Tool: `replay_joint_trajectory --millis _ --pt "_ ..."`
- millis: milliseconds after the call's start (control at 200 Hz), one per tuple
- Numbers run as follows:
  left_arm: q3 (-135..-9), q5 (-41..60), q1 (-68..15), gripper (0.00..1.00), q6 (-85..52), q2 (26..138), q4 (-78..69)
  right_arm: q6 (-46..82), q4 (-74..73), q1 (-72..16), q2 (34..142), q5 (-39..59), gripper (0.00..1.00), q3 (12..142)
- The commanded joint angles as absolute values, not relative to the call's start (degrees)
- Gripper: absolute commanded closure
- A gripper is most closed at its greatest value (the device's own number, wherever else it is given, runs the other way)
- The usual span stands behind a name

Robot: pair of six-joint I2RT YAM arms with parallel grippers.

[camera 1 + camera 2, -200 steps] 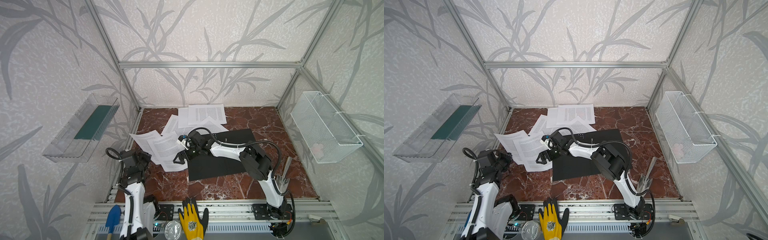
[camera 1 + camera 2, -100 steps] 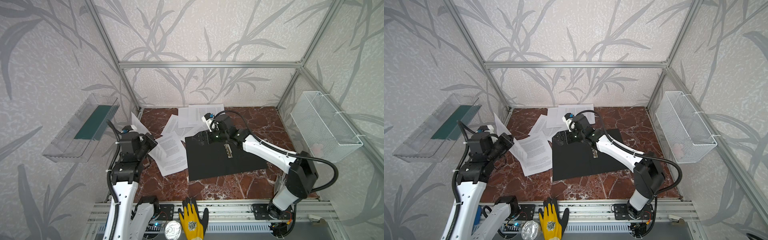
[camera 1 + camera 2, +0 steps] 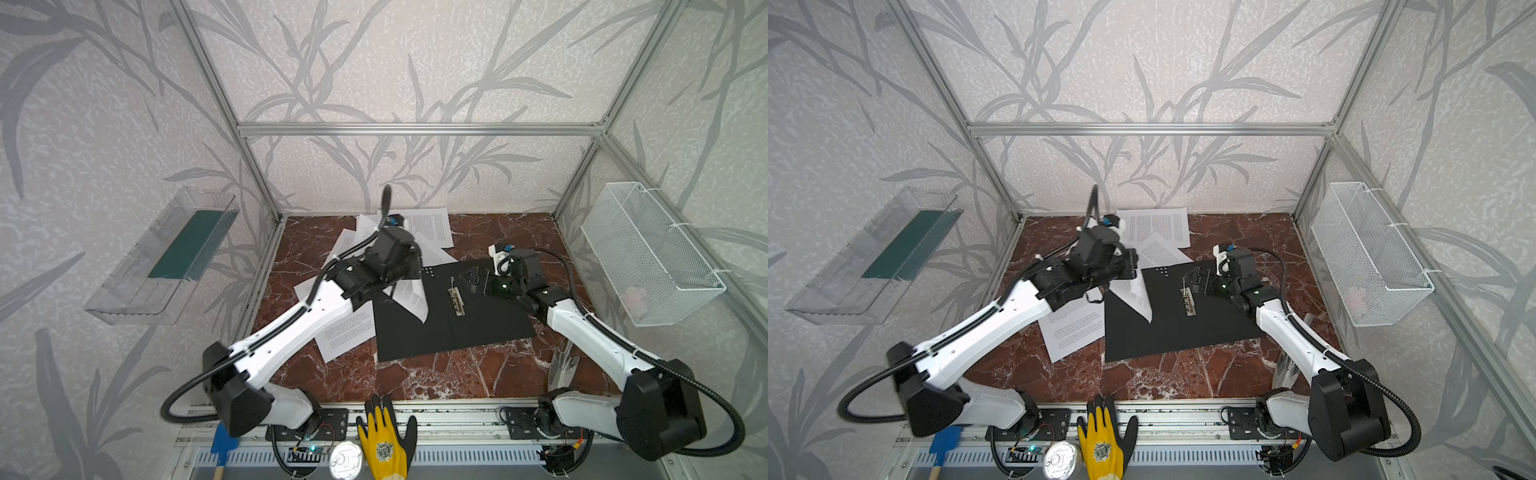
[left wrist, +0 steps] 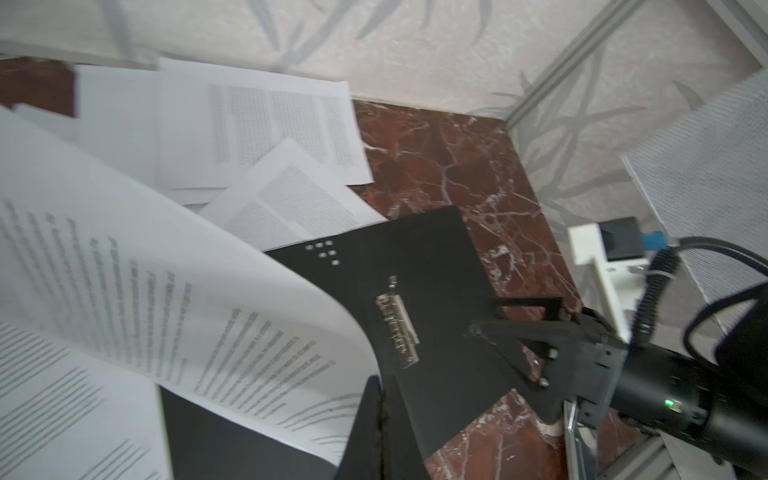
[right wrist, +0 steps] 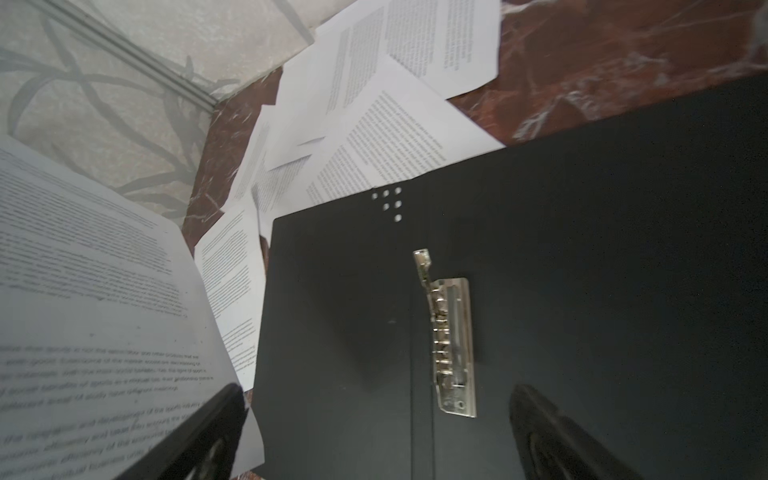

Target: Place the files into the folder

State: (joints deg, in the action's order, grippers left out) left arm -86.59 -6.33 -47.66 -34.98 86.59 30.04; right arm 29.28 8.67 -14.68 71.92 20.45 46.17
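While the left hand (image 4: 380, 386) is clenched on the edge of one printed sheet (image 4: 208, 291), the sheet hangs curled over the left half of the open folder (image 3: 478, 328), likely so it can be laid flat inside. The right hand (image 3: 473, 280) is spread wide and grasps nothing. It hovers over the folder's right half beside the metal clip (image 3: 456, 296), probably to steady the cover or guide the paper. The other files (image 3: 432, 226) lie scattered and overlapping on the tabletop (image 3: 436, 374), behind and left of the folder.
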Motion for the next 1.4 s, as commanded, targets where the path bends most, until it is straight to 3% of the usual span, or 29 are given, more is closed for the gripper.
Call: replay_joint_trajectory --millis 0,145,395,525,685,1015,1395 --pt "-97.76 -8.12 -53.72 1.0 -32.21 94.66 30.97 30.06 7.04 -12.59 68.27 20.79 0.01 44.13" --pt "-103.76 -7.62 -57.21 1.0 -33.57 98.92 31.68 30.7 8.75 -9.9 62.24 13.99 0.01 41.45" --pt "-83.0 -12.95 -54.07 1.0 -41.76 86.89 23.45 31.25 8.41 -7.47 56.24 11.96 0.01 39.07" --pt "-69.66 -6.34 -46.92 1.0 -48.65 83.04 17.08 30.53 8.09 -7.56 59.38 15.44 0.01 40.02" --pt "-61.04 -1.16 -39.79 1.0 -52.73 86.05 10.65 30.73 6.29 -7.71 64.88 19.47 0.01 40.61" --pt "-61.41 9.24 -34.47 1.0 -55.7 99.46 4.9 31.6 2.24 -10.71 75.41 21.44 0.0 41.19" --pt "-57.81 17.48 -34.24 1.0 -60.3 101.15 -7.89 32.75 -0.8 -11.48 80.35 25.51 0.05 41.72"
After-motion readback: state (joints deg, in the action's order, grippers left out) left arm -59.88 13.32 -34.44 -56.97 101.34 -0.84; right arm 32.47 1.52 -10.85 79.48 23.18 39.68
